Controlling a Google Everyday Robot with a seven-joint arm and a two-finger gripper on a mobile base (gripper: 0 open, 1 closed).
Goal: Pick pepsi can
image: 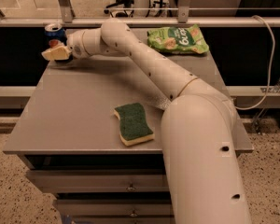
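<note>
Camera view: pepsi can point(53, 31) stands upright at the surface's point(74, 115) far left corner. The claw point(56, 53) sits low just in front of it, hiding its lower half, likely lined up for a side grasp. Claw opening or hold: cannot tell. Sponge point(133, 122) and green snack bag point(177, 38) lie well apart.

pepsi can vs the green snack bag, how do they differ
The pepsi can is dark blue and upright, far left; the snack bag is green and lies flat, far right. The gripper is at the can, well away from the bag. Both sit at the back of the table.
</note>
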